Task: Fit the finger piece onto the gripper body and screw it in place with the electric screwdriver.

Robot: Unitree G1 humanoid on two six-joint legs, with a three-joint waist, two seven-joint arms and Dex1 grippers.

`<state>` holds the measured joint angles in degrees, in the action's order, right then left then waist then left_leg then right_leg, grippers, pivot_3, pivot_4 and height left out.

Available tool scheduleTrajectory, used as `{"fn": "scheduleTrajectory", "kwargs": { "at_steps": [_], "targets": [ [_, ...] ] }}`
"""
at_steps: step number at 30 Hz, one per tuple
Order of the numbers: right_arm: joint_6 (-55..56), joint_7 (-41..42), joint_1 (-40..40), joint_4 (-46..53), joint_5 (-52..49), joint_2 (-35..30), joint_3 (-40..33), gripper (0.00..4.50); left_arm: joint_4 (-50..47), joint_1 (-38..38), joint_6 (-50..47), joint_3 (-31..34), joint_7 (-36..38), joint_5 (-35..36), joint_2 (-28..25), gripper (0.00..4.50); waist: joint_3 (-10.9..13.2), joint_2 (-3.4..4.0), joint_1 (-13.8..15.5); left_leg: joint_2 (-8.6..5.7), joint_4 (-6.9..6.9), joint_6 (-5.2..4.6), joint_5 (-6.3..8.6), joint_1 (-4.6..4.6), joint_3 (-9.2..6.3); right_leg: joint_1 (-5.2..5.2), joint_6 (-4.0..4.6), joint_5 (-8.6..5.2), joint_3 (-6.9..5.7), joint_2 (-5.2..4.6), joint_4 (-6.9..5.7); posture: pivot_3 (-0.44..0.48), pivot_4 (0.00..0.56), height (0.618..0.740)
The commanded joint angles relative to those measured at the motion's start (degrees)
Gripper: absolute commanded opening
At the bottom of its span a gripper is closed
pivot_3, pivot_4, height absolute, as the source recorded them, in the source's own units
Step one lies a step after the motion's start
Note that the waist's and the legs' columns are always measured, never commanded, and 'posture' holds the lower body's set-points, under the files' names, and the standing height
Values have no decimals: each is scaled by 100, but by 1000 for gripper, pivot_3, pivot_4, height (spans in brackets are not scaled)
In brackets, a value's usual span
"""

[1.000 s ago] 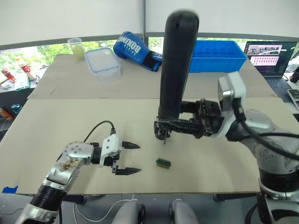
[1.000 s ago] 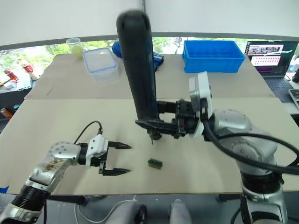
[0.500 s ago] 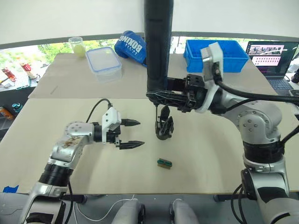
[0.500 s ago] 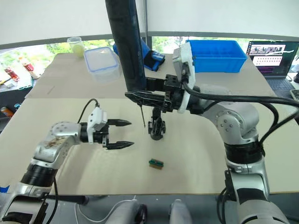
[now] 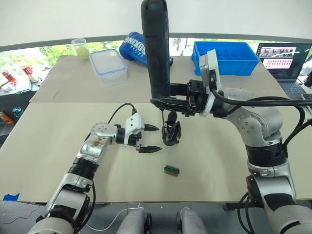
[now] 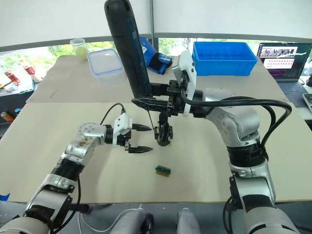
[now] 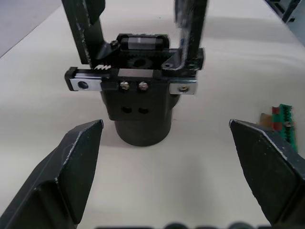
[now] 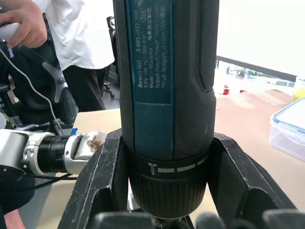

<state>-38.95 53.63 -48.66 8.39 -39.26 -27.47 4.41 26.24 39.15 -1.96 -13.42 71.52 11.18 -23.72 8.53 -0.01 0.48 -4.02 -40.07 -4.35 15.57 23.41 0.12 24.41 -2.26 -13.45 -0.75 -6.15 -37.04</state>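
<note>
gripper body (image 5: pixel 171 133) mid-table | left hand (image 5: pixel 147 138) just left | green-and-black block (image 5: pixel 170 170) nearer | electric screwdriver (image 5: pixel 157 48) above-left

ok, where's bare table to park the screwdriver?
Free: the near table right of the green-and-black block, and its far left corner. Crowded: mid-table, where left gripper, gripper body and electric screwdriver bunch together.

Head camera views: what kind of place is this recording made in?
Likely a robotics lab or workshop: a paper-covered table, a blue parts bin, a laptop at its far corner, and windows behind.
</note>
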Motion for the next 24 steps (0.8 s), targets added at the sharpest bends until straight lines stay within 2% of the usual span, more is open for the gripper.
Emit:
{"fn": "scheduleTrajectory", "kwargs": {
  "at_steps": [1, 7, 24],
  "targets": [
    [277, 85, -71, 140, 49, 26, -156, 1919, 339, 276, 299, 25, 26, -99, 138, 4500, 0, -1, 0, 0, 0, 0, 0, 1, 0, 1, 0, 0, 0, 0, 0, 0, 150, 740],
    [346, 183, 10, 74, 228, 11, -189, 1919, 699, 422, 567, 34, 38, -239, 363, 4500, 1, -1, -2, 0, 0, 0, 0, 2, 0, 1, -1, 0, -1, 0, -1, 0, 150, 740],
    [711, 339, 343, -76, 503, -8, -211, 1919, 758, 431, 700, 58, 25, -327, 509, 4500, 1, -2, -2, -1, -1, 0, 0, 8, -1, 7, -1, 0, 1, -1, -1, 0, 150, 740]
  ]
}}
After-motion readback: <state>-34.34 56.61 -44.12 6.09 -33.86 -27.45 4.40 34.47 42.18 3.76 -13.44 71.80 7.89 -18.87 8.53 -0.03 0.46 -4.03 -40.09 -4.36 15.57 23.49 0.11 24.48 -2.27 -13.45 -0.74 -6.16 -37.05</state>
